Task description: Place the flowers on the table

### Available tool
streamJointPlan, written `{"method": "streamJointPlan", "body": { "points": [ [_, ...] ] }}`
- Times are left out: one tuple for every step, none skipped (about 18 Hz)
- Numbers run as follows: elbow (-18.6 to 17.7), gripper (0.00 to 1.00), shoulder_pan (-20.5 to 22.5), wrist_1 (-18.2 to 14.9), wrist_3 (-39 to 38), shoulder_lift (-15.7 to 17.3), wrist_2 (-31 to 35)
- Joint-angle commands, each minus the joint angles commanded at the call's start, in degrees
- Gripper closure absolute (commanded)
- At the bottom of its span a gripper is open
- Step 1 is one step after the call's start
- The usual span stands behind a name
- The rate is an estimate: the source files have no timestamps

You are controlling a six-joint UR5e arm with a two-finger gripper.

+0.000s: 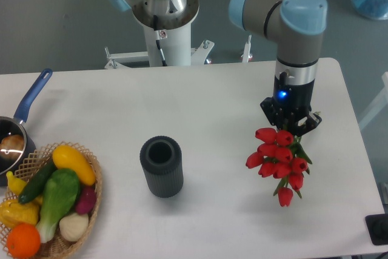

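A bunch of red tulips [278, 159] with green leaves hangs blossoms-down at the right side of the white table [200, 101]. My gripper [290, 124] is directly above the bunch and shut on the flower stems, which are hidden between the fingers. The lowest blossom [285, 196] is at or just above the table surface; I cannot tell whether it touches. A dark ribbed cylindrical vase [161, 166] stands upright and empty in the middle of the table, well left of the flowers.
A wicker basket [91, 198] of toy vegetables and fruit sits at the front left. A pot with a blue handle [27, 104] is at the left edge. The robot base [165, 22] stands behind the table. A dark object [379, 230] is at the front right corner.
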Motion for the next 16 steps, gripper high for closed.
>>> {"method": "streamJointPlan", "body": {
  "points": [
    [-0.18, 0.94, 0.00, 0.00, 0.00, -0.09, 0.44],
    [-0.35, 0.94, -0.09, 0.00, 0.00, -0.18, 0.97],
    [-0.53, 0.94, -0.09, 0.00, 0.09, -0.26, 1.49],
    [-0.70, 0.93, -0.18, 0.00, 0.09, -0.27, 1.76],
    [-1.31, 0.92, -0.53, 0.09, -0.26, -0.35, 1.68],
    [-2.45, 0.92, -1.05, 0.52, -0.35, -0.70, 1.67],
    [-3.16, 0.92, -1.32, 0.79, -0.44, -1.40, 1.67],
    [-3.60, 0.92, -1.32, 0.70, -0.53, -1.67, 1.94],
    [-4.13, 0.92, -1.32, 0.62, -0.61, -1.67, 2.11],
    [-4.57, 0.91, -1.32, 0.62, -0.62, -1.67, 2.03],
    [-4.83, 0.86, -1.32, 0.62, -0.62, -1.85, 2.03],
    [-5.10, 0.79, -1.41, 0.62, -0.62, -2.28, 1.94],
    [-5.10, 0.60, -1.41, 0.62, -0.62, -2.63, 1.85],
    [-5.10, 0.48, -1.50, 0.62, -0.62, -2.99, 2.02],
    [-5.36, 0.37, -1.50, 0.62, -0.62, -3.08, 2.11],
    [-5.62, 0.19, -1.50, 0.62, -0.62, -3.16, 1.94]
  ]
}}
